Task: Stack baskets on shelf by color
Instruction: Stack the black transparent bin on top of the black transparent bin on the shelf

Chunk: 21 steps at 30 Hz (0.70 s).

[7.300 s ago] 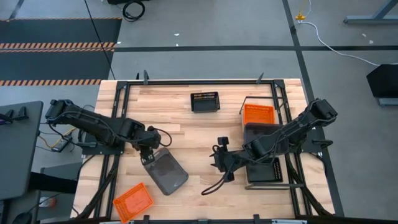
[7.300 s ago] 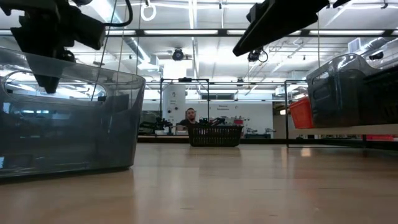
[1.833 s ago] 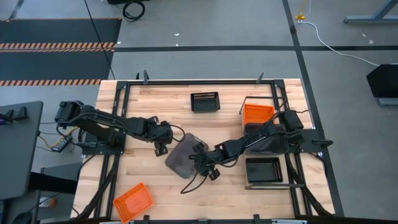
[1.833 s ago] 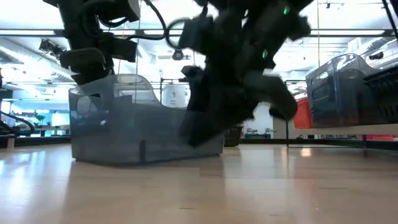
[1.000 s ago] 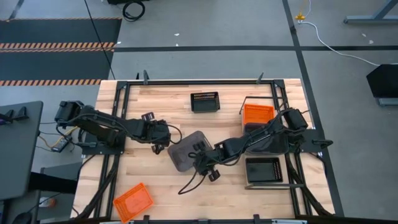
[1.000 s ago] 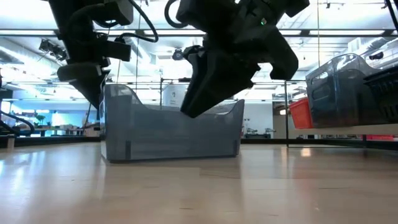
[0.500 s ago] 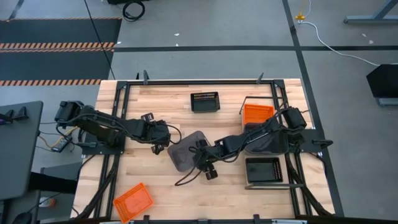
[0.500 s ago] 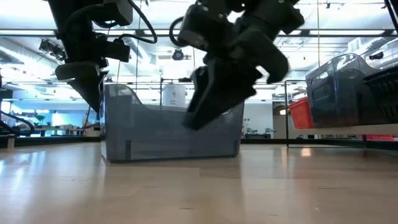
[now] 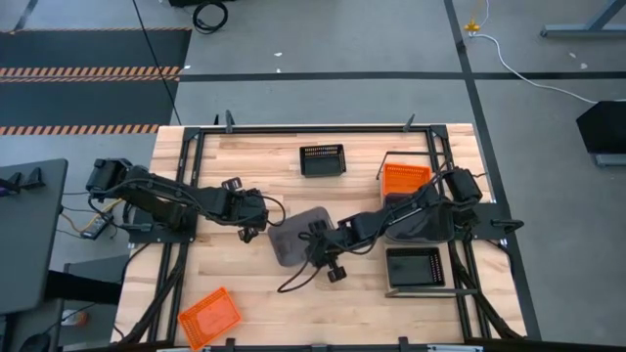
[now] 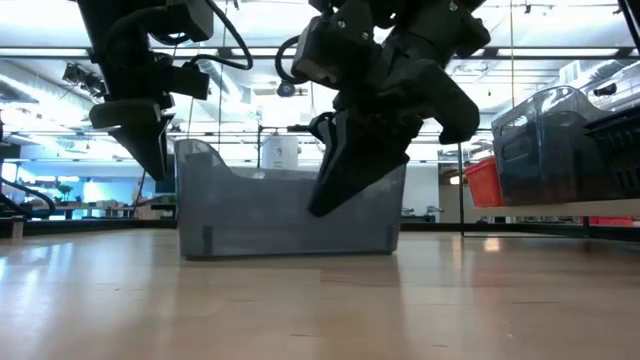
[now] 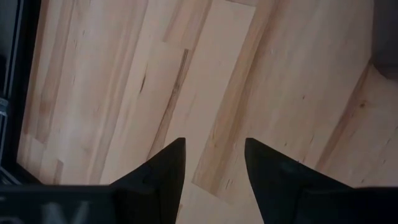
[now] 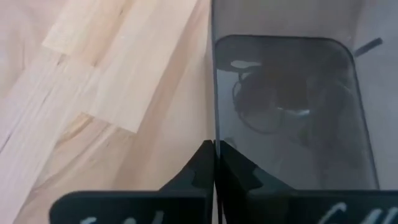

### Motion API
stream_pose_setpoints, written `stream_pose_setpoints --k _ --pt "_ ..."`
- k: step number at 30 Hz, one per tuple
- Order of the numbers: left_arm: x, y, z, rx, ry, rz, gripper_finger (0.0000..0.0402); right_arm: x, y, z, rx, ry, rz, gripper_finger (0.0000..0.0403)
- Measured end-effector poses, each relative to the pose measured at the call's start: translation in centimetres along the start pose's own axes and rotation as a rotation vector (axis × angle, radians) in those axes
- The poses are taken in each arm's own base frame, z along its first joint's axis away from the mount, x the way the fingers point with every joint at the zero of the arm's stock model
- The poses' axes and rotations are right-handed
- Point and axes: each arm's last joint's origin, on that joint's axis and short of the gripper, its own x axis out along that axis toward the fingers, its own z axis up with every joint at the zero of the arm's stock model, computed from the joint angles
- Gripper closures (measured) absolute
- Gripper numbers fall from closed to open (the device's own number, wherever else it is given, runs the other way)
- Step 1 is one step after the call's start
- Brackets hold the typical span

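Handover looked complete: right gripper (image 12: 214, 163) had clamped the grey basket's (image 9: 296, 238) wall at mid-table, while left gripper (image 11: 211, 163), fingers apart, had let go beside it, freeing the basket for the shelf (image 9: 458, 256).

Bright and even from ceiling strips (image 10: 300, 52); backlit arms silhouetted in low view; soft shadows; wrist fingers (image 11: 163, 168) slightly blurred.

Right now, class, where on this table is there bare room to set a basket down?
Free: the far left corner beside the black basket, and the near middle between the orange basket and the shelf. Crowded: the centre, where both claws meet at the grey basket.
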Motion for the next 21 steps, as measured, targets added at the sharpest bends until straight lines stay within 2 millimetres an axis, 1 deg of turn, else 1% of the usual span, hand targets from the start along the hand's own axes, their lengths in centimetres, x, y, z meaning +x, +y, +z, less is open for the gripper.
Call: stream_pose_setpoints --k 2,4,6,8,12,15,18,21 --pt "0.0 0.0 0.0 0.0 0.0 0.0 0.023 -0.1 -0.2 0.0 0.004 0.006 -0.002 0.0389" --pt "0.0 0.0 0.0 0.002 0.002 0.001 0.023 -0.7 -0.4 -0.1 0.007 0.024 -0.009 0.0394" --pt "0.0 0.1 -0.1 0.012 0.01 0.005 0.023 -1.8 -0.6 0.0 0.012 0.029 -0.041 0.0393" --pt "0.0 0.1 -0.3 0.022 0.023 0.015 0.023 -3.4 -0.9 0.4 0.018 0.019 -0.084 0.0393" --pt "-0.2 0.5 -0.4 0.053 0.006 0.073 0.023 -7.4 -1.2 1.1 0.043 -0.015 -0.133 0.0395" --pt "-0.7 0.8 -0.3 0.034 -0.037 0.081 0.023 -11.2 -0.9 1.4 0.061 -0.057 -0.15 0.0395" --pt "-1.0 0.9 -0.1 0.021 -0.071 0.067 0.023 -14.8 -0.4 1.0 0.093 -0.056 -0.177 0.0395" --pt "-1.0 0.8 -0.1 0.022 -0.079 0.062 0.023 -18.0 0.1 0.1 0.137 -0.038 -0.193 0.0395"
